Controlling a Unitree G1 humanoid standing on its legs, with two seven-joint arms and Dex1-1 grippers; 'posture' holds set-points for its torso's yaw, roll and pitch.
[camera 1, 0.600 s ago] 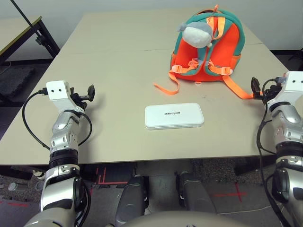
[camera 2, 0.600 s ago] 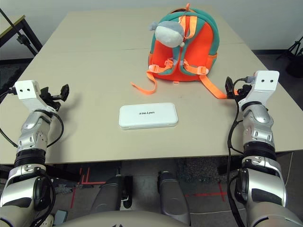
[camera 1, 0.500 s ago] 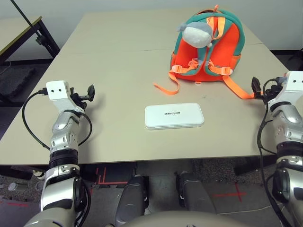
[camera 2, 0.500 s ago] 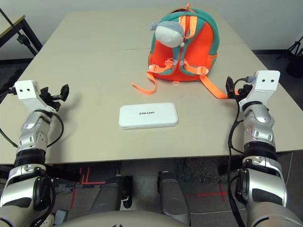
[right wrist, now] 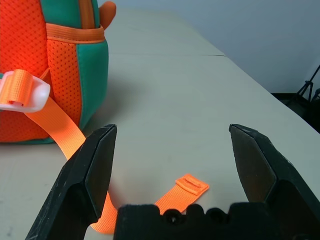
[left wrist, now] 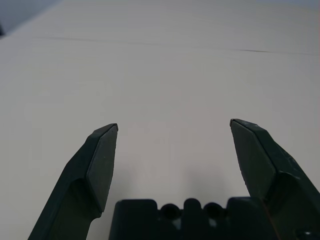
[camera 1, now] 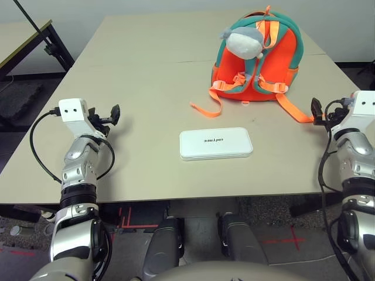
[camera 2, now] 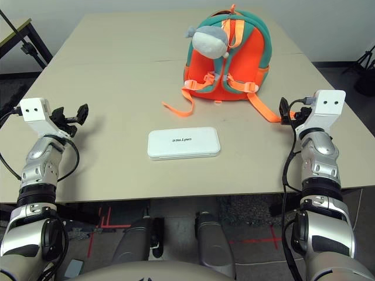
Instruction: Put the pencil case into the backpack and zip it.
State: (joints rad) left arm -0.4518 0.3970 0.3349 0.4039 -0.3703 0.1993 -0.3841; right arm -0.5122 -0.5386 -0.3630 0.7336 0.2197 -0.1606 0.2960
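Observation:
The white pencil case (camera 1: 215, 143) lies flat at the table's middle, near the front edge. Behind it stands the orange and teal backpack (camera 1: 258, 58), straps facing the front edge, a grey plush toy (camera 1: 243, 42) resting on its top. My left gripper (camera 1: 113, 115) hovers over the table's left side, far from the case; its fingers (left wrist: 102, 160) stand wide apart over bare tabletop. My right gripper (camera 2: 285, 109) is open at the right side, just above the end of a loose orange strap (right wrist: 80, 140) of the backpack, with nothing between its fingers (right wrist: 97, 165).
The beige table (camera 1: 146, 76) has a seam across its middle. Another loose strap (camera 1: 208, 108) curls out from the backpack's left side toward the case. A second table with black legs (camera 1: 35, 35) stands at the far left.
The left gripper has shifted slightly to the right. The right arm has hardly moved. The case and backpack have not moved.

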